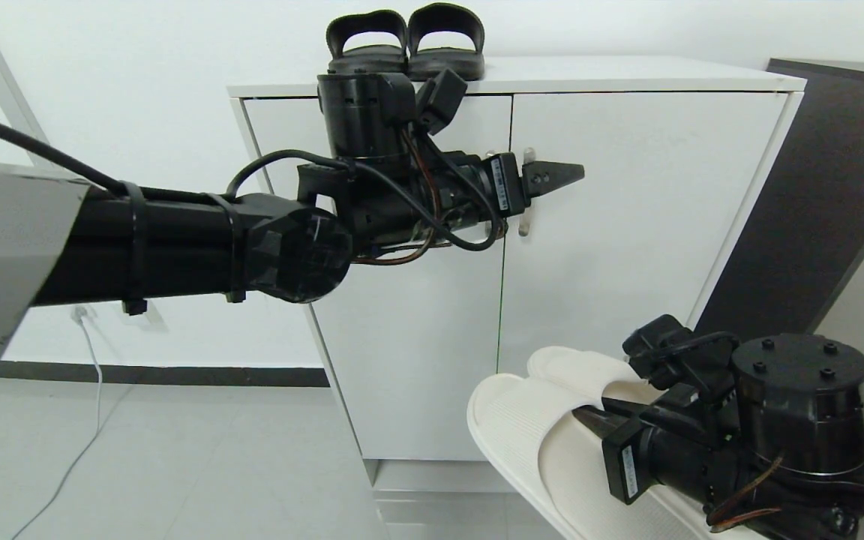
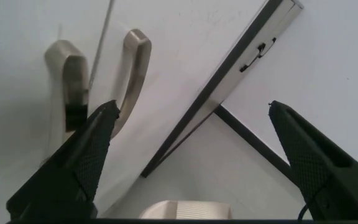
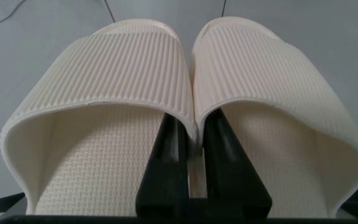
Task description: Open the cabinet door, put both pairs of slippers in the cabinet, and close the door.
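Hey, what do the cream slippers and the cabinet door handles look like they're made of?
Cream slippers: likely soft foam or rubber, matte, judging by the fine moulded ribs on the straps and textured footbed. Door handles: probably brushed metal, satin silver with a soft sheen along the curve.
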Controlling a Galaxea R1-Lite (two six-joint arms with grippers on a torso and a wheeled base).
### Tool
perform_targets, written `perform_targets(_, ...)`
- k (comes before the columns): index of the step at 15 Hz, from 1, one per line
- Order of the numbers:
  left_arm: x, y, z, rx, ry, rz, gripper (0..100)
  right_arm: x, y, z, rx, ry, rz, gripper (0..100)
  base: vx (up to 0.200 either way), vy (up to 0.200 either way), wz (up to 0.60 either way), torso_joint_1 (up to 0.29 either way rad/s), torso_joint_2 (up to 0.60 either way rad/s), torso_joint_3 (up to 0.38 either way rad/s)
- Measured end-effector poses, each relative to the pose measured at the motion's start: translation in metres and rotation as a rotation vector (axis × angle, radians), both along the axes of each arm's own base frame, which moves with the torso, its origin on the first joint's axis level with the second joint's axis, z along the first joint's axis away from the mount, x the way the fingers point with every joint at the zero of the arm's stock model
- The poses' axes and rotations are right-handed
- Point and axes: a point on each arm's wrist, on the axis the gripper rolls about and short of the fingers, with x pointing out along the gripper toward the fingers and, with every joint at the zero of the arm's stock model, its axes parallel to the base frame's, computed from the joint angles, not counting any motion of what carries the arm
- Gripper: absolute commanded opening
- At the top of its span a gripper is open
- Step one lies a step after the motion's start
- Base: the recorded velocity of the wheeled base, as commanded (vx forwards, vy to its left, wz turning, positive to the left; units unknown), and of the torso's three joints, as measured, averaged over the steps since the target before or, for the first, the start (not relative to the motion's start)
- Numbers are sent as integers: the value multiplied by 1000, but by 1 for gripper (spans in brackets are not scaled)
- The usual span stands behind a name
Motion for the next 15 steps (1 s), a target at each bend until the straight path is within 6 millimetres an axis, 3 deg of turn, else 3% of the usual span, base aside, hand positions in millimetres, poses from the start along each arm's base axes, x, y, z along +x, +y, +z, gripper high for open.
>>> perform_targets(3,10,-6,-2,7,-10,2,100,0,0,0,0,0,2,0,0,0,0,0,0,0)
perform_targets(4,12,-8,-2,6,-12,3,0,0,0,0,1,1,3,0,0,0,0,0,0,0)
perform_targets(10,17,-12,-14,26,8,10,0,-2,-2,-3,-11,6,13,0,0,0,0,0,0,0)
perform_targets(15,-18,-6,-18,86,-1,-30,0,-16,-6,0,16,20,153,0,0,0,0,0,0,0)
